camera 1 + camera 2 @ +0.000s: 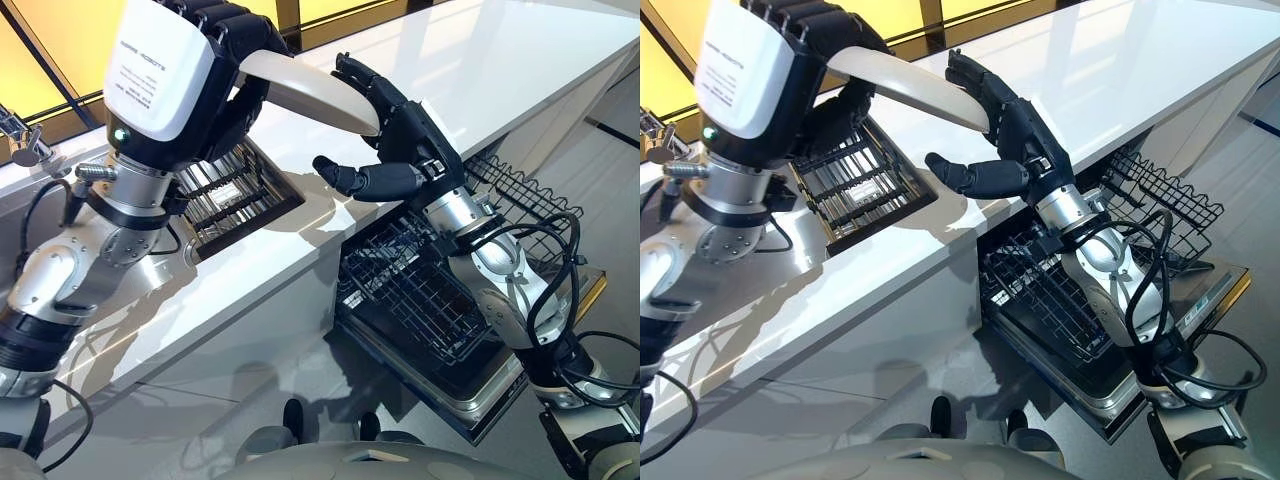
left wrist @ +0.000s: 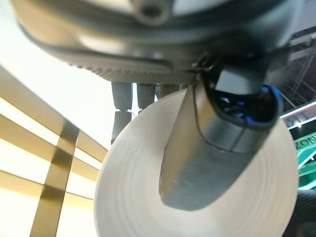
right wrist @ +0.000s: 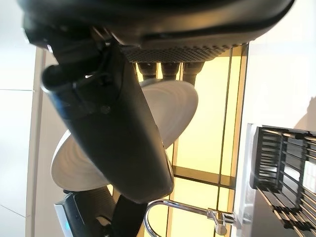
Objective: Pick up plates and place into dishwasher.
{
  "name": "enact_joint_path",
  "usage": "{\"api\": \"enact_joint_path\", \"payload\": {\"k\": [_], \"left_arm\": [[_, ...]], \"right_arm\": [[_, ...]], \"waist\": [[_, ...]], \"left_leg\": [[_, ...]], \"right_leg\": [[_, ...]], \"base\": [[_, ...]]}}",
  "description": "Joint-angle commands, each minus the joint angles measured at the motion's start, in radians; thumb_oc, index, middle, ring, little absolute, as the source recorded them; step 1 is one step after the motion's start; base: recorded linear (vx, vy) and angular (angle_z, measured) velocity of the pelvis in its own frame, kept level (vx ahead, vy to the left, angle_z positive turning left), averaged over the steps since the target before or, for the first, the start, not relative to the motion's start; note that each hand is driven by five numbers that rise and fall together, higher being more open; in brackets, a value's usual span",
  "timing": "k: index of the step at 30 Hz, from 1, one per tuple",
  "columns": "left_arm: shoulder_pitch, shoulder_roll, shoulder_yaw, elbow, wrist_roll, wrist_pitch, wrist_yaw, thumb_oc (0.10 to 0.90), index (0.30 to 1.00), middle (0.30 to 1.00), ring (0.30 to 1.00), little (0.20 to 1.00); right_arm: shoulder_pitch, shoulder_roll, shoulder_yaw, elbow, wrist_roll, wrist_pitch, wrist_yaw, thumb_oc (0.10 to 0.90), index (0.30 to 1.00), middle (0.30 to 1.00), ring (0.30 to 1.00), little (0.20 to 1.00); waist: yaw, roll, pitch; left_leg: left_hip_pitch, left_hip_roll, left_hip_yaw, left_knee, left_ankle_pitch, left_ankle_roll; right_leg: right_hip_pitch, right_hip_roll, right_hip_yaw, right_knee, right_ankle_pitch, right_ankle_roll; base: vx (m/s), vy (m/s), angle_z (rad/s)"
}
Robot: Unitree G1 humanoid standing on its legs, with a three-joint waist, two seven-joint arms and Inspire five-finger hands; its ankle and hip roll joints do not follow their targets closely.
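My left hand [image 1: 215,100] holds a white plate [image 1: 310,95] up above the counter, its thumb [image 2: 212,163] pressed on the plate's [image 2: 128,197] face and its fingers [image 2: 138,98] curled behind the rim. My right hand [image 1: 405,140] is open at the plate's far edge. Its straight fingers [image 1: 985,90] lie against the rim and its thumb [image 1: 960,175] sticks out below, apart from the plate [image 3: 177,106]. The dishwasher's pulled-out lower rack [image 1: 420,290] sits under the counter edge, below my right arm.
The dishwasher door [image 1: 500,390] lies open towards the floor, and a second wire basket [image 1: 520,190] juts out behind it. A dark slatted rack [image 1: 235,195] is set into the white counter [image 1: 480,70]. A faucet [image 3: 197,212] stands at the counter's far left.
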Motion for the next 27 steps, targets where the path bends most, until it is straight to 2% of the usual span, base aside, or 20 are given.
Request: {"api": "enact_joint_path", "payload": {"k": [1,8,9,10,11,18,24,27], "left_arm": [[-0.148,-0.05,-0.005,0.051,-0.04,-0.028,0.011,0.1,0.3,0.3,0.3,0.2],[-0.153,-0.088,-0.026,0.037,-0.079,-0.044,-0.048,0.1,0.3,0.3,0.3,0.2],[-0.152,-0.093,-0.027,0.035,-0.085,-0.047,-0.054,0.1,0.3,0.3,0.3,0.2],[-0.151,-0.101,-0.029,0.033,-0.095,-0.052,-0.061,0.1,0.3,0.3,0.3,0.2],[-0.15,-0.106,-0.029,0.032,-0.109,-0.056,-0.069,0.1,0.3,0.3,0.3,0.2],[-0.116,-0.196,-0.024,0.019,-0.384,-0.072,-0.233,0.1,0.3,0.3,0.3,0.2],[-0.105,-0.233,-0.007,0.02,-0.489,-0.065,-0.283,0.1,0.3,0.3,0.3,0.2],[-0.109,-0.237,-0.006,0.021,-0.436,-0.053,-0.269,0.1,0.3,0.3,0.3,0.2]], "right_arm": [[-0.138,0.051,-0.001,-0.05,-0.011,-0.101,-0.001,0.8,0.9,0.9,0.9,0.9],[-0.135,0.067,-0.002,-0.051,-0.076,-0.126,-0.027,0.8,0.9,0.9,0.9,0.9],[-0.135,0.07,-0.003,-0.051,-0.084,-0.129,-0.026,0.696,0.811,0.811,0.811,0.796],[-0.138,0.072,-0.002,-0.052,-0.082,-0.128,-0.029,0.18,0.368,0.368,0.368,0.28],[-0.136,0.076,-0.002,-0.051,-0.086,-0.13,-0.03,0.1,0.3,0.3,0.3,0.2],[-0.128,0.1,-0.009,-0.06,-0.133,-0.147,-0.056,0.1,0.3,0.3,0.3,0.2],[-0.124,0.105,-0.024,-0.058,-0.142,-0.137,-0.055,0.1,0.3,0.3,0.3,0.2],[-0.12,0.109,-0.03,-0.056,-0.148,-0.138,-0.053,0.1,0.3,0.3,0.3,0.2]], "waist": [[-0.004,-0.014,-0.117],[-0.007,-0.014,-0.114],[-0.007,-0.014,-0.114],[-0.008,-0.014,-0.113],[-0.007,-0.014,-0.113],[-0.004,-0.012,-0.108],[-0.004,-0.012,-0.105],[-0.008,-0.012,-0.102]], "left_leg": [[0.059,-0.071,0.008,0.002,-0.136,0.041],[0.061,-0.072,0.008,0.002,-0.136,0.043],[0.062,-0.072,0.008,0.002,-0.136,0.043],[0.062,-0.071,0.009,0.002,-0.136,0.043],[0.062,-0.071,0.008,0.002,-0.136,0.043],[0.063,-0.072,0.001,0.002,-0.135,0.044],[0.061,-0.072,-0.003,0.002,-0.133,0.045],[0.06,-0.071,-0.005,0.002,-0.133,0.045]], "right_leg": [[-0.022,0.053,-0.019,0.063,-0.042,0.004],[-0.02,0.056,-0.013,0.062,-0.043,0.003],[-0.019,0.056,-0.013,0.063,-0.044,0.002],[-0.019,0.056,-0.012,0.063,-0.044,0.002],[-0.018,0.056,-0.011,0.063,-0.044,0.002],[-0.016,0.058,-0.011,0.063,-0.045,0.001],[-0.017,0.059,-0.012,0.068,-0.05,-0.001],[-0.017,0.059,-0.013,0.07,-0.051,-0.001]], "base": [[0.0,0.0,0.0],[0.0,0.0,0.0],[0.0,0.0,0.0],[0.0,0.0,0.0],[0.0,0.0,0.0],[0.0,0.0,0.0],[0.0,0.0,0.0],[0.0,0.0,0.0]]}}
